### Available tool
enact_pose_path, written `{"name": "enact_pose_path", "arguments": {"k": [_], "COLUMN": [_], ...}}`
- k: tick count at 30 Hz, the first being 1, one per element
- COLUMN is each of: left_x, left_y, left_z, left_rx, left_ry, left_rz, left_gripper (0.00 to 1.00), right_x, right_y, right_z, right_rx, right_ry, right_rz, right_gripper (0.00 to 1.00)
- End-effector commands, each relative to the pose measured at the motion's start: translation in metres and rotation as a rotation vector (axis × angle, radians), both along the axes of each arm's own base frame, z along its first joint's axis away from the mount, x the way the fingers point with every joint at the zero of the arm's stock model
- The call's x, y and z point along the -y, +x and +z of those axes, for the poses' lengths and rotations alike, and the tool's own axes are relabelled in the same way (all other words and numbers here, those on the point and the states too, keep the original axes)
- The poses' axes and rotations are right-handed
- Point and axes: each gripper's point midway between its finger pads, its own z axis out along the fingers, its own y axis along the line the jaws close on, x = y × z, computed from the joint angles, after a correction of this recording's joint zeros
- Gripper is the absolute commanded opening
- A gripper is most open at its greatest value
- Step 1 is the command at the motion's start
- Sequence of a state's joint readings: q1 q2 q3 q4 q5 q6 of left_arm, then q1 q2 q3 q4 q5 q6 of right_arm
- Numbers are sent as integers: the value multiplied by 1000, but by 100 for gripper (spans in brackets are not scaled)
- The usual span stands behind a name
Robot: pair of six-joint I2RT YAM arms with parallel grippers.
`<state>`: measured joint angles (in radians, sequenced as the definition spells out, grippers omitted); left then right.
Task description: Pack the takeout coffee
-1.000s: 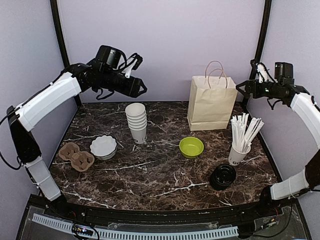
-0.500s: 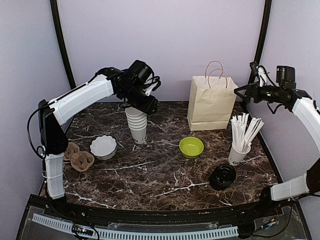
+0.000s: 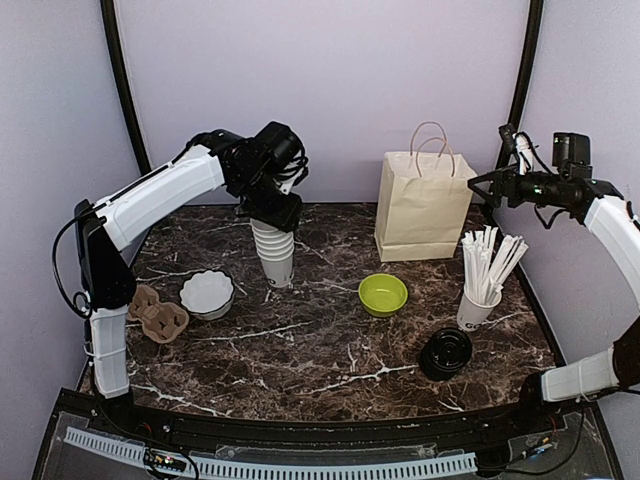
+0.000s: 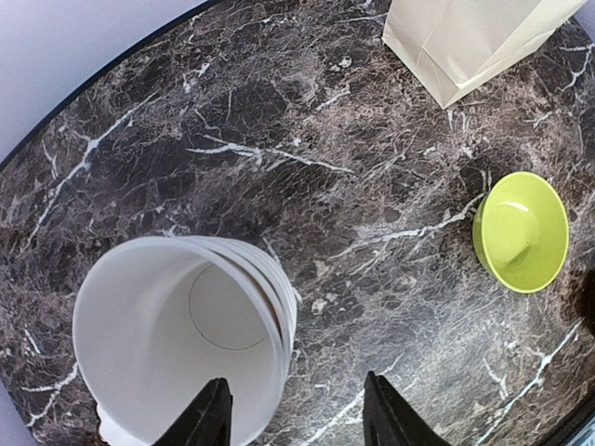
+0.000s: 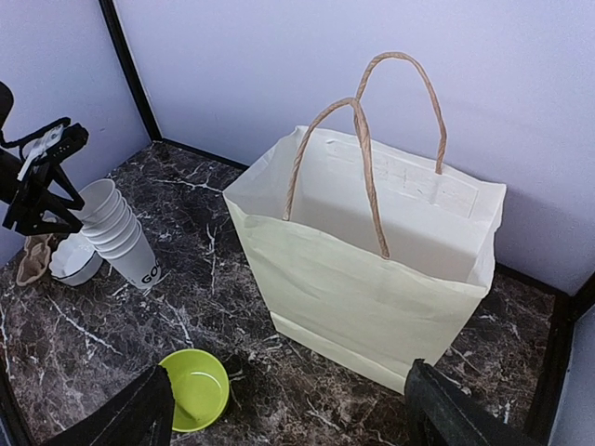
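- Holds nothing in the left tool (image 4: 296,401): jaws partway apart, straddling the top rim of the stack of paper cups (image 4: 177,334) at the back left of the counter (image 3: 330,340).
- Could drag up several nested cups, or tip the stack, if closed off-centre on that thin rim.
- Shows the right tool (image 5: 286,390) wide and empty beside the paper bag (image 5: 372,269).
- Cannot tell whether a finger touches the rim yet, nor count the black lids (image 3: 445,352) piled front right.
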<state>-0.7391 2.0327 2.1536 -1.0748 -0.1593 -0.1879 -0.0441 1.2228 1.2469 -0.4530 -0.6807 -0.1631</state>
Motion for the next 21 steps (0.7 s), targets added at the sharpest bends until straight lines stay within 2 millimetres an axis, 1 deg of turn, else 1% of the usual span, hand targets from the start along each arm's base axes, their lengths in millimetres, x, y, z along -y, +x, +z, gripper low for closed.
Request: {"name": "enact_pose_path", "arguments": {"k": [1, 5, 9, 12, 17, 18, 21], "left_x": [-10, -9, -7, -7, -9, -9, -10], "left_y": [-2, 3, 4, 4, 5, 5, 5], "left_z": [10, 6, -1, -5, -6, -7, -8], "left_rx": [28, 37, 23, 15, 14, 12, 7], "left_ry": [34, 48, 60, 68, 78, 80, 81], "left_rz": [16, 15, 7, 3, 8, 8, 11], "left_gripper": [47, 43, 40, 34, 27, 23, 17], "right_x": [0, 1, 1, 1, 0, 0, 0], "right_y": [-5, -5, -6, -6, -5, -6, -6], "right_z": [6, 4, 4, 4, 3, 3, 3], "right_rx": [34, 35, 35, 36, 36, 35, 36], "right_ry": [1, -1, -5, -5, -3, -2, -1], "right_rz": [9, 6, 5, 5, 9, 10, 11], "right_gripper": [86, 86, 86, 86, 86, 86, 86]}}
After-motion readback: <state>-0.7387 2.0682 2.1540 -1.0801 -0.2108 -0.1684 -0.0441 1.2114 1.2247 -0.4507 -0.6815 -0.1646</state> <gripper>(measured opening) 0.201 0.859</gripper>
